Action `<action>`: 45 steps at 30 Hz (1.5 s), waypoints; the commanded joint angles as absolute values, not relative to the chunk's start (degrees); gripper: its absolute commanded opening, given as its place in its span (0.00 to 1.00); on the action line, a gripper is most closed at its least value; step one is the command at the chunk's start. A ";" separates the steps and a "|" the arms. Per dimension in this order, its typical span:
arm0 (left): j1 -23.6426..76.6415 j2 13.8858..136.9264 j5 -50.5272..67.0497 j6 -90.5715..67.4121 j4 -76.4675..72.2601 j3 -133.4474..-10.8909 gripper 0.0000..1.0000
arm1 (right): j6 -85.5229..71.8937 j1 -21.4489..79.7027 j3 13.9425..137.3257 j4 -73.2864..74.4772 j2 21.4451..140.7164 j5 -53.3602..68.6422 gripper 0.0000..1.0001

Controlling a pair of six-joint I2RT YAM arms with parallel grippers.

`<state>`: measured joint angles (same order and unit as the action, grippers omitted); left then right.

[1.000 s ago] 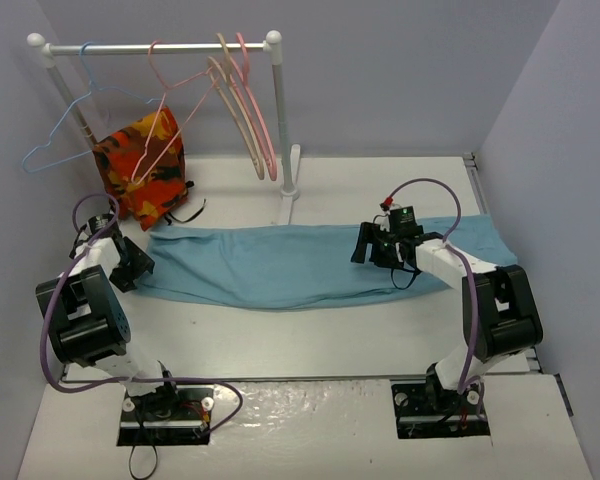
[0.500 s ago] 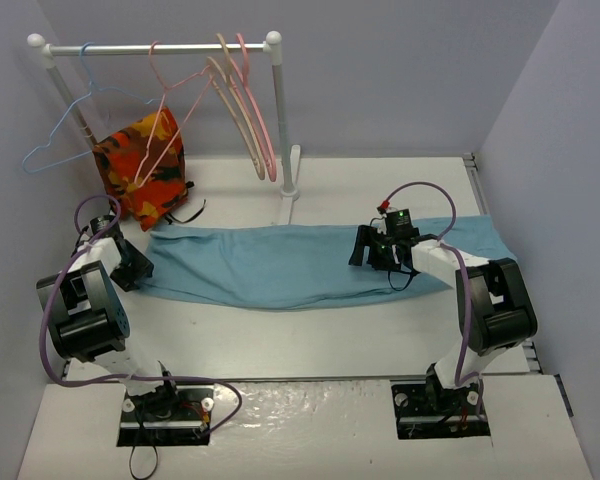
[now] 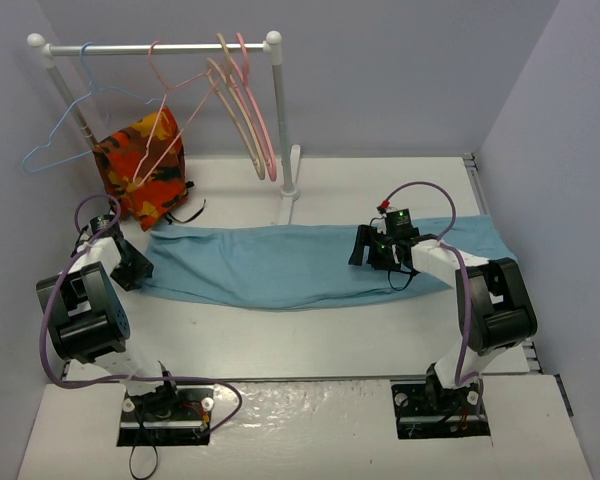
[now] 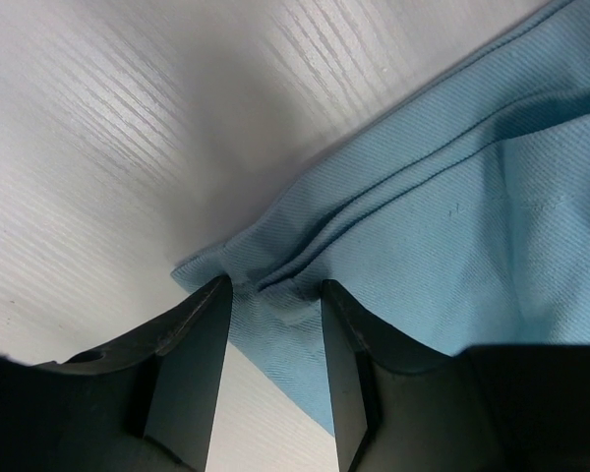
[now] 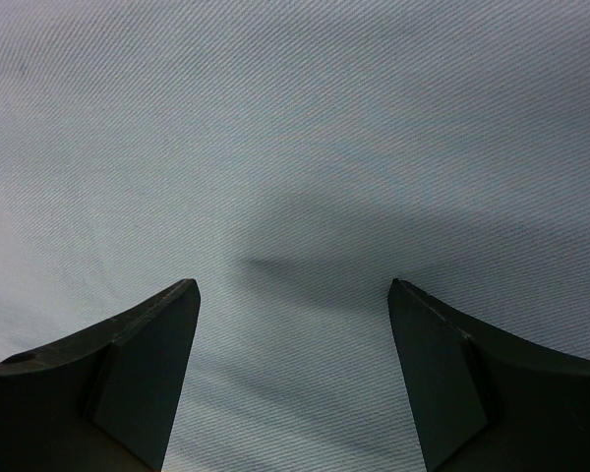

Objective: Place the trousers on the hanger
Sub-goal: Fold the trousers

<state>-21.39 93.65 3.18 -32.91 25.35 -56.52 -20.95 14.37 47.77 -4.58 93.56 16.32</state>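
- Left pincer (image 4: 275, 295) is closing on the trousers (image 3: 270, 265): its two dark fingers (image 4: 192, 364) stand on either side of a bunched corner fold of the blue fabric, not yet pressing it.
- From above, this pincer (image 3: 135, 265) is at the 9 o'clock end of the garment, low on the white desk (image 3: 310, 330).
- Right pincer (image 5: 293, 290) is released; its fingers stand wide apart just over smooth fabric, and nothing is between them.
- From above, it (image 3: 365, 245) is over the trousers toward 3 o'clock.
- The trousers lie flat and long across the desk, from 9 o'clock to 3 o'clock.
- The hanger (image 3: 154, 62), thin and salmon-pink, hangs by its hook on the rail (image 3: 120, 47) at 11 o'clock, well apart from the trousers.
- On the same rail hang a blue wire hanger (image 3: 55, 135) and thicker pink and beige hangers (image 3: 250, 120).
- A patterned orange cloth (image 3: 140, 175) is under the rail, near the trousers' 9 o'clock end.
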 commanded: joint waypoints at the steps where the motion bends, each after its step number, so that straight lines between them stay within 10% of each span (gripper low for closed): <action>1: -20.85 90.19 3.36 -31.78 27.21 -60.38 0.38 | -21.44 15.24 48.29 -5.05 95.06 16.79 0.75; 15: -20.31 91.96 4.04 -32.11 25.96 -60.58 0.36 | -21.45 15.41 48.49 -4.92 95.27 16.76 0.75; 28: -19.62 92.35 3.03 -30.33 26.85 -61.06 0.00 | -21.64 15.47 48.16 -4.92 95.19 16.23 0.75; 45: -20.12 79.16 -6.31 -28.66 35.74 -66.37 0.00 | -23.56 15.29 48.34 -3.67 96.15 13.43 0.75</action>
<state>-19.57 80.12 -1.91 -30.41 36.95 -66.78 -22.80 14.73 47.99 -5.23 94.02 15.28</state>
